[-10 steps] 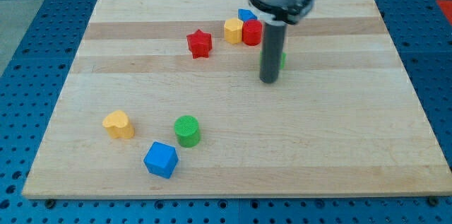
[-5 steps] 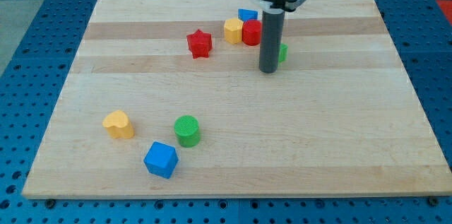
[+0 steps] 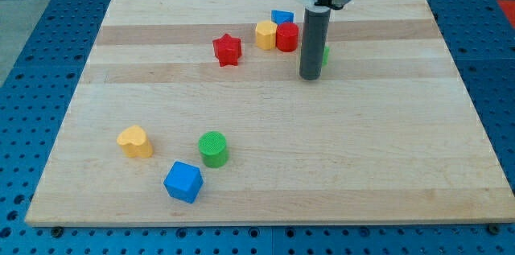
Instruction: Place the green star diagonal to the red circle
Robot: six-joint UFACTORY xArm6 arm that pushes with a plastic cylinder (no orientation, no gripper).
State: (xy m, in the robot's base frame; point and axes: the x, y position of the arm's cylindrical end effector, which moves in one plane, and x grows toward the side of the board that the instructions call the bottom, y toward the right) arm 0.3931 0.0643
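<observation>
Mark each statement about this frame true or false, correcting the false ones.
1. My tip stands in front of the green star, hiding most of it. True.
2. The red circle touches the yellow block. True.
3. The green cylinder sits at the view's top right. False: it is at the lower left, near the blue cube.
4. The red star lies right of the rod. False: it lies to its left.
5. The yellow heart is stacked on the blue cube. False: they lie apart.
</observation>
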